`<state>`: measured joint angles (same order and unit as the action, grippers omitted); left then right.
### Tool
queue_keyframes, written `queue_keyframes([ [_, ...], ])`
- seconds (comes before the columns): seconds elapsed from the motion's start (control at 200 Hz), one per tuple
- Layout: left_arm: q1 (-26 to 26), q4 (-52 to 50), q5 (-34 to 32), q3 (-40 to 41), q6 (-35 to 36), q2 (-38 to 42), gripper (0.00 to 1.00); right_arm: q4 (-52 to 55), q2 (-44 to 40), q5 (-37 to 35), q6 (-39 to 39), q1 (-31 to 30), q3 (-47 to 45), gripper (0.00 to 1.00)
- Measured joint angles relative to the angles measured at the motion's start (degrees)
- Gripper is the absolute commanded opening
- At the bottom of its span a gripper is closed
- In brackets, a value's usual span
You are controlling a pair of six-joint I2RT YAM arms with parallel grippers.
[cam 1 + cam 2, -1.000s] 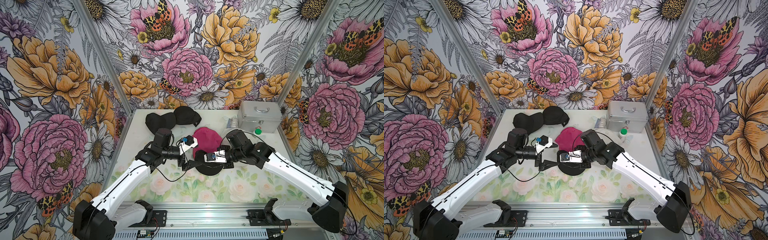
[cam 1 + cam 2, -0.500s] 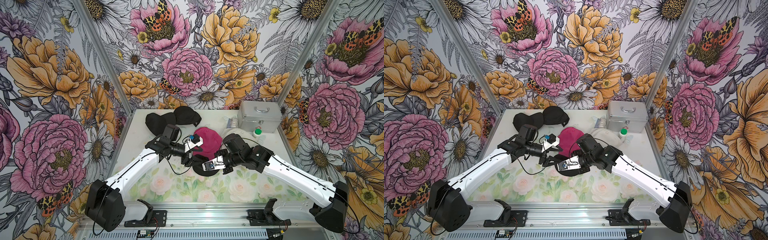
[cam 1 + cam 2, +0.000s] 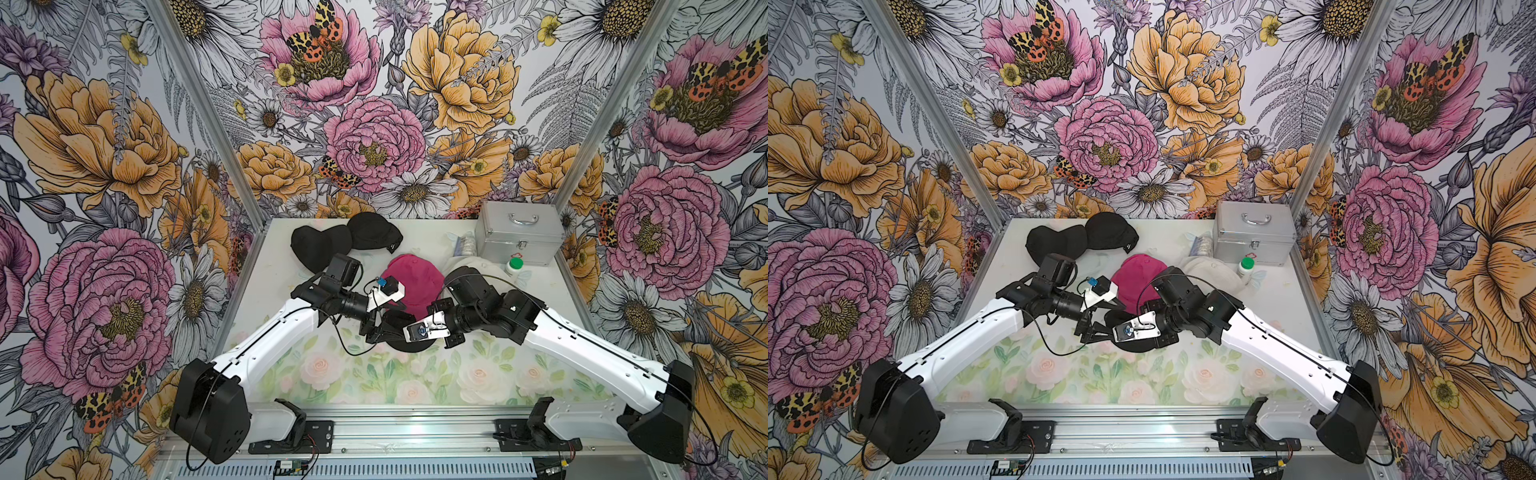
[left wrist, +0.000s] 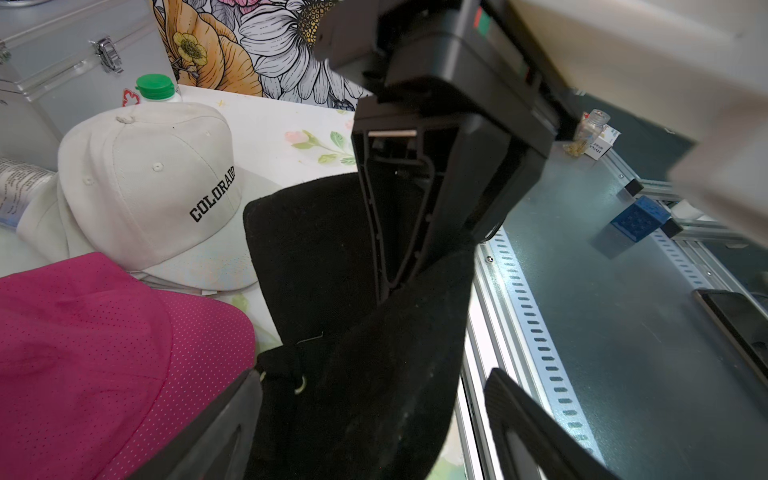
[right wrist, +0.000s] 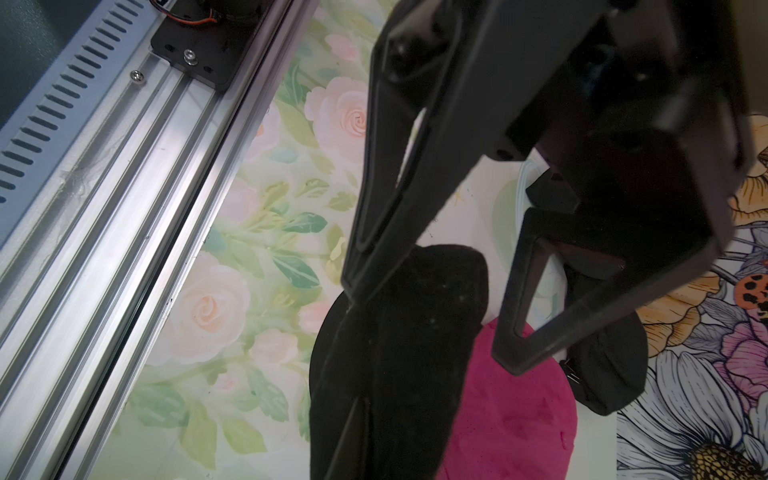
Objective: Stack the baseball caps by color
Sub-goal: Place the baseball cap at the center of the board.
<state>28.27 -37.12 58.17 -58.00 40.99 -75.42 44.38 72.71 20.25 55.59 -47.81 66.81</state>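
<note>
A black baseball cap (image 3: 404,347) (image 3: 1130,347) hangs at the table's middle, and my right gripper (image 3: 397,332) (image 5: 357,419) is shut on its edge. My left gripper (image 3: 376,328) (image 4: 370,419) stands open around the same cap (image 4: 353,374); one finger (image 4: 216,432) lies beside the fabric and the other is apart from it. Just behind lies a hot pink cap (image 3: 415,278) (image 4: 104,353) (image 5: 519,415). A cream cap lettered COLORADO (image 4: 145,187) (image 3: 471,266) rests right of it. Two more black caps (image 3: 316,245) (image 3: 372,230) sit overlapping at the back left.
A silver metal case (image 3: 519,237) stands at the back right, with a small green-lidded bottle (image 3: 515,266) in front of it and a clear bottle (image 3: 465,245) lying beside it. The aluminium rail (image 5: 124,208) runs along the table's front edge.
My left arm has reached in toward the middle and its jaws now straddle the black cap. The right gripper, still holding the cap, has shifted slightly toward the front.
</note>
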Motion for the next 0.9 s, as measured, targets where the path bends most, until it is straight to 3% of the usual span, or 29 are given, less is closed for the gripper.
queue_keyframes([
  [0.075,0.00,-0.13,-0.04,0.02,0.13,-0.13,0.71,-0.02,0.31,0.37,-0.02,0.04,0.28,0.00],
  [0.205,-0.44,-0.57,0.39,0.24,0.07,-0.04,0.29,-0.02,0.55,0.55,-0.24,0.66,0.55,0.00],
  [0.335,-2.05,-0.90,1.90,1.62,0.70,2.16,0.00,-0.04,0.87,1.09,-1.07,1.79,0.61,0.00],
  [0.63,-3.80,-1.66,4.50,3.06,2.58,6.40,0.00,-0.48,1.66,7.34,-2.21,3.54,1.33,0.06],
  [0.895,-8.70,-1.79,8.74,2.84,2.95,5.20,0.00,1.60,3.87,12.85,-3.26,7.93,1.66,0.25],
])
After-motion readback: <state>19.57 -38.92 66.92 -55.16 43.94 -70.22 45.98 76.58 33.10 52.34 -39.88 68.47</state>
